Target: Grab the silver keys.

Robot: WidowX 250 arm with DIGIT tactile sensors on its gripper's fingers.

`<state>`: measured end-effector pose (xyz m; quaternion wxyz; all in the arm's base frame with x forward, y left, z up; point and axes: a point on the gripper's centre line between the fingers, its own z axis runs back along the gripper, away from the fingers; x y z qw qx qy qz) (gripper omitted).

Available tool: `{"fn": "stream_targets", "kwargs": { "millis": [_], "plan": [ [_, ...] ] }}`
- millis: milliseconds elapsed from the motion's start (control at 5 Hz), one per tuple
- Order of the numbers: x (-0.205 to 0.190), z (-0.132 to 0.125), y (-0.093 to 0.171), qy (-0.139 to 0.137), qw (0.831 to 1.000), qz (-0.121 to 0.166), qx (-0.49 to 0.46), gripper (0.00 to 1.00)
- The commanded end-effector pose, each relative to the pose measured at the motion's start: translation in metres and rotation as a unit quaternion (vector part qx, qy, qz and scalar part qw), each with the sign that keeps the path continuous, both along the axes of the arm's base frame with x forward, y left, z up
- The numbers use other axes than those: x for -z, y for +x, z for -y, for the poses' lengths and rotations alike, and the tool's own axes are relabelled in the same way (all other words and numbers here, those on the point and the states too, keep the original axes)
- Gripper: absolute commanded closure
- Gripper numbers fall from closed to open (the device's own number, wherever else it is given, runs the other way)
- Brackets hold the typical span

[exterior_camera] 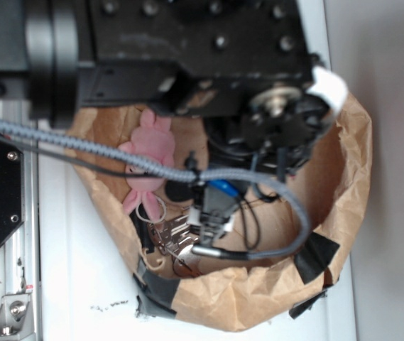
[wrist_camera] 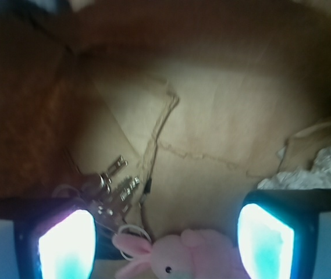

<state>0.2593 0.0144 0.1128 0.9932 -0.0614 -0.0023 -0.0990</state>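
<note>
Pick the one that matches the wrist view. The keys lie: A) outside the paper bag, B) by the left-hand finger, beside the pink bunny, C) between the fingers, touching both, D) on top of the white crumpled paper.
B: the keys lie just above the left-hand finger, next to the bunny, inside the bag.

Inside brown paper bag (wrist_camera: 212, 116): gripper (wrist_camera: 165, 238) wide open, fingers (wrist_camera: 66, 244) glowing at bottom edge. Keys (wrist_camera: 110, 189) near left finger, pink bunny (wrist_camera: 180, 258) between fingers. White crumpled paper (wrist_camera: 322, 171) by right wall.
</note>
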Motion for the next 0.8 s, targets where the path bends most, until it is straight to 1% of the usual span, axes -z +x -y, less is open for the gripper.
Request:
{"fn": "stream_targets", "kwargs": {
  "millis": [0,400,600],
  "plan": [
    [0.010,0.014,-0.031,-0.032,0.998,0.002,0.052,0.00],
    [0.020,0.036,-0.018,-0.055,0.997,0.000,0.057,0.00],
    [0.025,0.041,-0.013,-0.059,0.997,-0.005,0.053,0.00]
  ]
}}
